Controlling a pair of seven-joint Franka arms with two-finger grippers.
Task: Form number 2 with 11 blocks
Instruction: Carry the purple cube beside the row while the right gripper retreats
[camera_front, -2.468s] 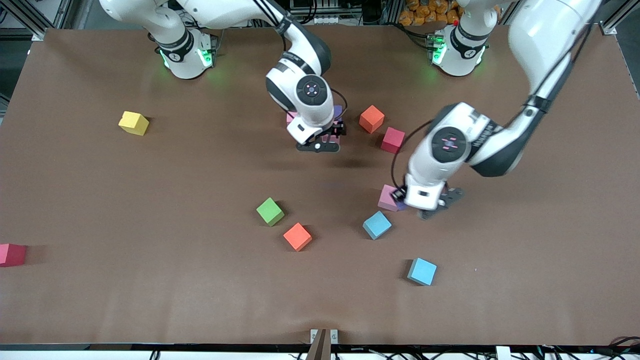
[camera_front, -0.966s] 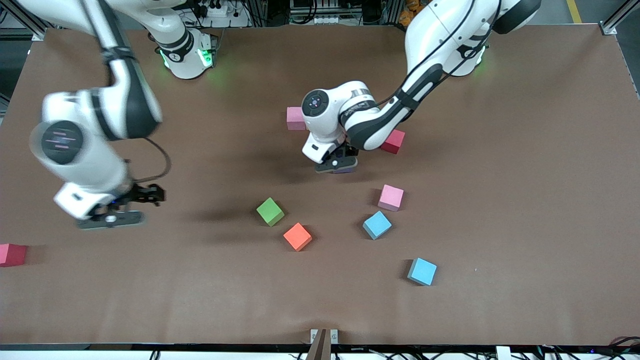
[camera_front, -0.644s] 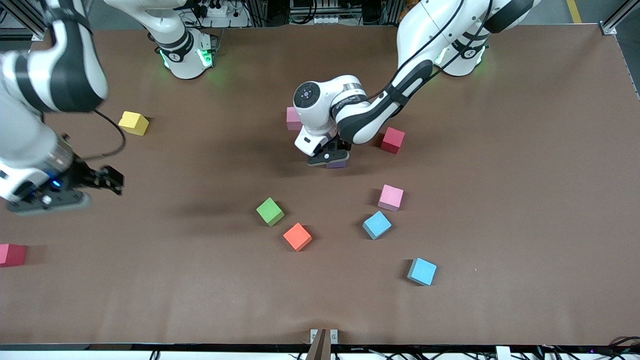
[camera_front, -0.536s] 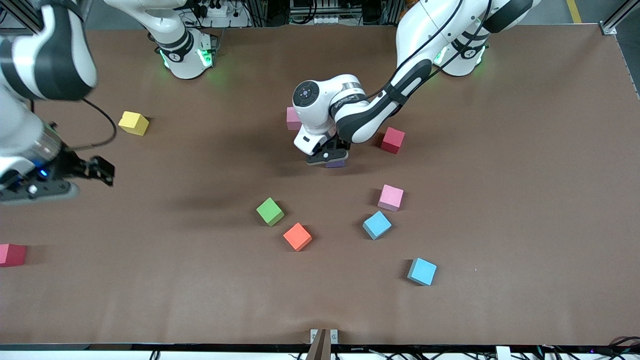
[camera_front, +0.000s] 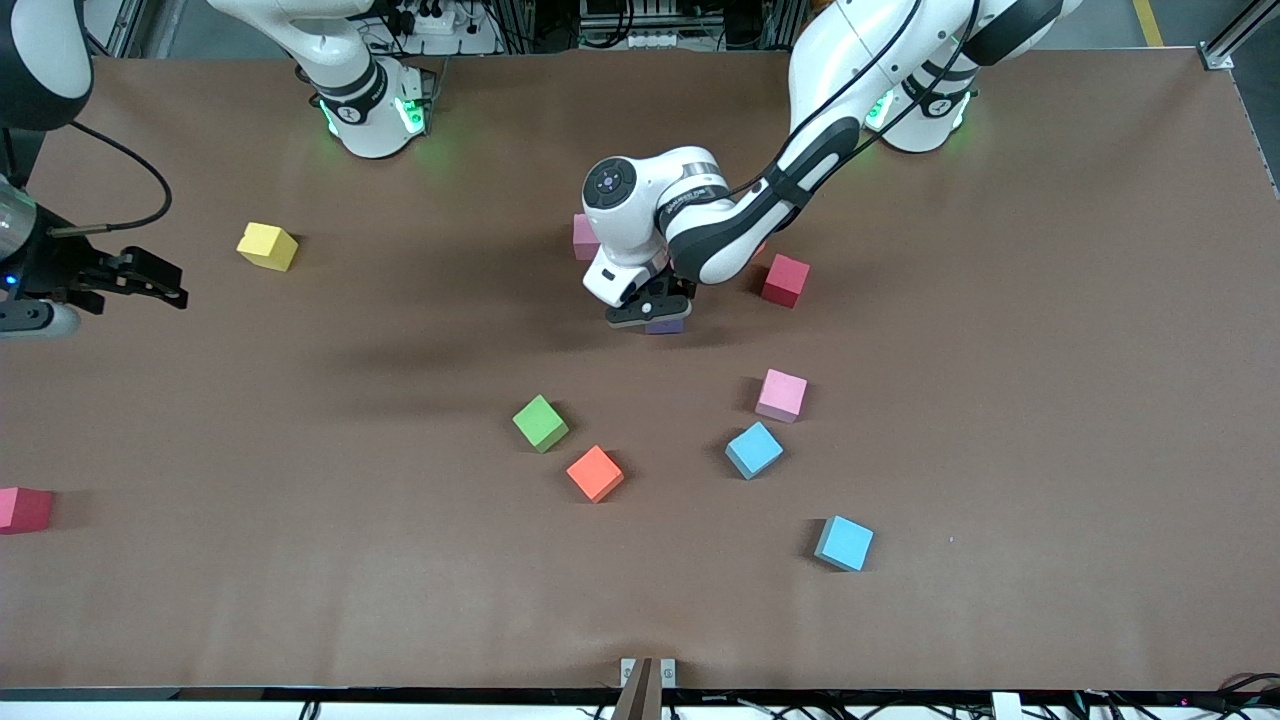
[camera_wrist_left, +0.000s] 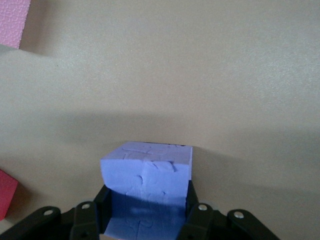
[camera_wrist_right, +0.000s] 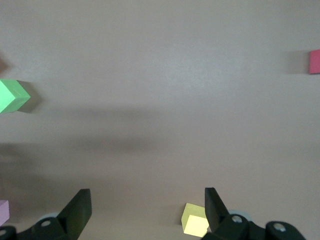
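From the front, my left tool (camera_front: 648, 316) is near the middle of the worktop (camera_front: 1000, 400), clenched on a purple block (camera_front: 664, 325). It hangs low, just by a pink block (camera_front: 584, 236) and a red cube (camera_front: 785, 280). No number 2 shows yet; green (camera_front: 540, 422), orange (camera_front: 595, 473), pink (camera_front: 781, 395) and two blue blocks (camera_front: 754, 449) lie apart, nearer the camera. My right tool (camera_front: 130, 280) is up over the right arm's end, near the yellow block (camera_front: 267, 246).

In my left wrist view, the purple block (camera_wrist_left: 146, 192) sits between my fingers (camera_wrist_left: 92, 215). If I let go crooked, it could land turned and leave a gap.

In my right wrist view, my tool (camera_wrist_right: 147, 210) is spread wide and empty. The yellow block (camera_wrist_right: 195, 219) sits by one finger, so I could bump it coming down.
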